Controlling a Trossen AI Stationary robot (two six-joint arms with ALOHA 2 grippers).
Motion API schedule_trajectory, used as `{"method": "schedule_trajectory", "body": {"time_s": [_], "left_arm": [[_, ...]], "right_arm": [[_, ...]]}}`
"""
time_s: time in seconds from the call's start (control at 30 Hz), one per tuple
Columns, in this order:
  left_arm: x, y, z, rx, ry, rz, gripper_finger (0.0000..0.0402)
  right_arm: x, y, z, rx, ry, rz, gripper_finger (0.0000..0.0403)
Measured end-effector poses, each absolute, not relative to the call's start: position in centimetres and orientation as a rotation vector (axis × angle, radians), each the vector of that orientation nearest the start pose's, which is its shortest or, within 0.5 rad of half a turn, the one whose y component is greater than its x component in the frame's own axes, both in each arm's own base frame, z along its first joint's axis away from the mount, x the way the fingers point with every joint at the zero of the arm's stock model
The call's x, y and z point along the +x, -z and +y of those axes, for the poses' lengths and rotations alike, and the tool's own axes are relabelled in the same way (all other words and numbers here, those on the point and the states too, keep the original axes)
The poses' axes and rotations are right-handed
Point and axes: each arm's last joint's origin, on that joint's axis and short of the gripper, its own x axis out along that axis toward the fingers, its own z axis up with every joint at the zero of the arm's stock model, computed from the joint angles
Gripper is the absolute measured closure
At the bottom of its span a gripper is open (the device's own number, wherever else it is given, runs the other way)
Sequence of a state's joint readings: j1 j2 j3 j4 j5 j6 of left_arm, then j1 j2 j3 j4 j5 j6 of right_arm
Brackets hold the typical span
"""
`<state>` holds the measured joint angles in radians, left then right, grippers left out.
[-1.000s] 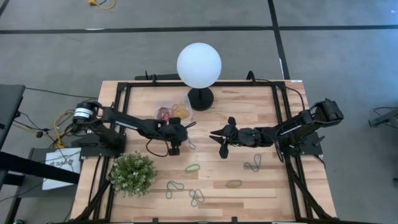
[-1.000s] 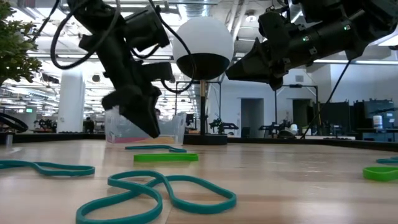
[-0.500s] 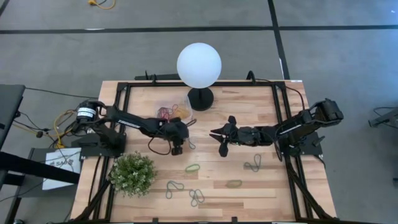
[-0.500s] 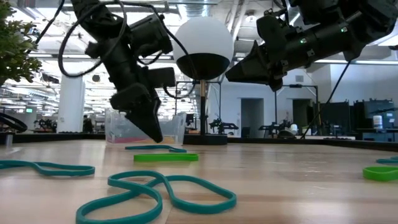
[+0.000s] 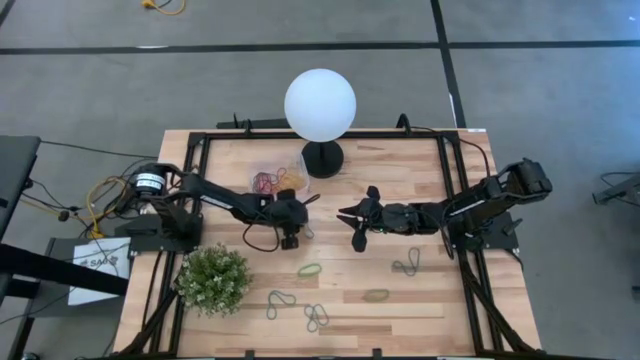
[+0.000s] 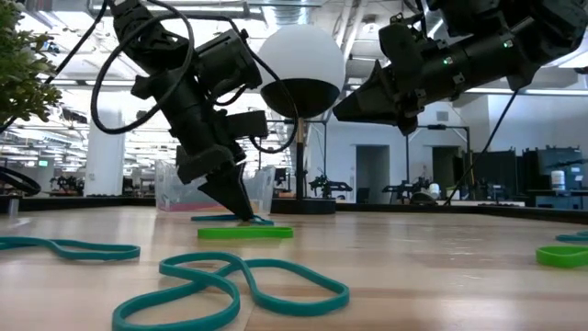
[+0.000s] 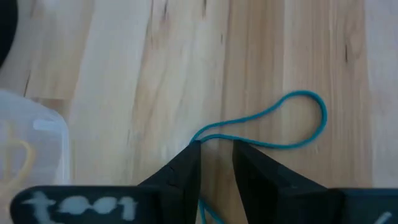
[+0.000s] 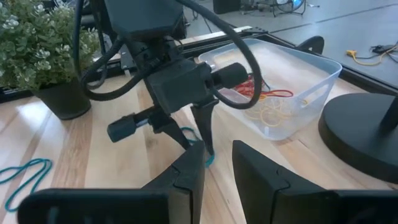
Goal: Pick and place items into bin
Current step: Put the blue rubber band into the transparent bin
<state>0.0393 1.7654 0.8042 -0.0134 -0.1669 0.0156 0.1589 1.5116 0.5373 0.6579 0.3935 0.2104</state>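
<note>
Reaching down to the table (image 5: 420, 170), the left gripper (image 7: 216, 154) was seen with its fingertips on the wood at the narrow middle of a teal rubber band (image 7: 281, 124), just beside the bin (image 5: 272, 180). A narrow gap was left between its fingers, with the band's pinched middle lying at that gap; whether the band was actually clamped could not be told. The same band was seen in the low view as a thin teal strip (image 6: 228, 218) under the lowered tips, in front of the clear bin (image 6: 175, 188).

Red and yellow bands (image 8: 268, 102) were already held in the bin, which stood next to the black base of the globe lamp (image 5: 320, 105).

The right gripper (image 5: 345, 217) was held above the middle of the table, clear of the surface, its fingers parted a little with nothing between them.

Other bands were left scattered on the near half of the table: a green one (image 5: 309, 270), an olive one (image 5: 376, 295), a grey-blue one (image 5: 406, 264) and a cluster (image 5: 300, 309) near the potted plant (image 5: 213, 279).
</note>
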Motion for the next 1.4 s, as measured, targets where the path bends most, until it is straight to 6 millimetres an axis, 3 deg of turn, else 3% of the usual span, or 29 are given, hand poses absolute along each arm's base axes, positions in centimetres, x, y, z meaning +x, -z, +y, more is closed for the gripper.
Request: {"method": "schedule_trajectory", "body": {"time_s": [0.1,0.3,0.67,0.77,1.0,1.1,1.23,1.4], "left_arm": [[31.6,-11.7,1.7,0.073,-0.170,0.957,0.0327],[31.6,-11.7,1.6,0.068,-0.101,0.963,0.0394],[31.4,-12.4,1.1,-0.033,-0.164,0.936,0.0401],[31.1,-13.9,0.9,-0.064,-0.217,0.895,0.0401],[29.6,-19.5,0.4,-0.067,-0.230,0.716,0.0401],[29.2,-20.7,0.3,-0.083,-0.201,0.674,0.0401],[29.4,-20.3,0.1,-0.097,-0.157,0.691,0.0401],[30.3,-17.2,0.1,-0.083,-0.162,0.802,0.0387]], "right_arm": [[28.0,-16.9,3.4,0.121,0.263,0.279,0.0326],[28.0,-16.9,3.4,0.122,0.263,0.279,0.0326],[28.0,-16.9,3.4,0.122,0.263,0.278,0.0326],[28.0,-16.9,3.4,0.123,0.263,0.276,0.0326],[28.0,-16.9,3.3,0.124,0.266,0.271,0.0326],[28.0,-16.9,3.2,0.125,0.267,0.271,0.0326],[28.0,-16.9,3.2,0.124,0.267,0.271,0.0326],[28.0,-16.9,3.2,0.125,0.267,0.271,0.0326]]}}
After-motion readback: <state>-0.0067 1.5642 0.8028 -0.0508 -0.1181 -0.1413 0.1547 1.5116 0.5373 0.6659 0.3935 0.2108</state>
